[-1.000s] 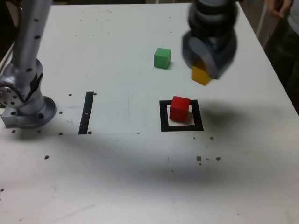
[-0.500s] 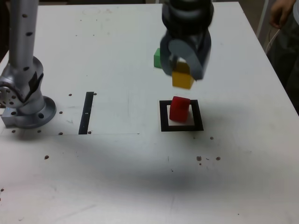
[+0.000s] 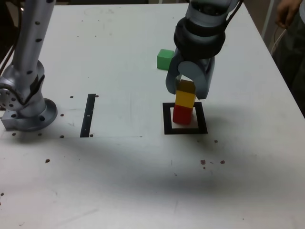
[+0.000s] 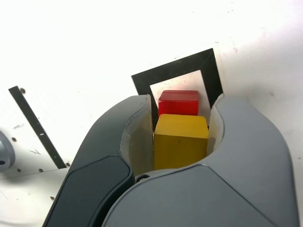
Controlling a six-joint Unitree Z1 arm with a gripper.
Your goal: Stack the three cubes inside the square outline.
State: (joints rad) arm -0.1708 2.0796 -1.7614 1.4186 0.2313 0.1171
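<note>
Matte yellow cube (image 4: 181, 141), matte red cube (image 4: 178, 101), smooth grey plastic-looking gripper (image 4: 180, 142), matte white speckled table (image 3: 143, 181)

yellow cube (image 3: 185, 99) held above red cube (image 3: 181, 114)

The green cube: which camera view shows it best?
The exterior view shows it best. There the green cube sits on the table, behind the gripper, which hides part of it, and apart from the square outline. The wrist view does not show it at all.
</note>
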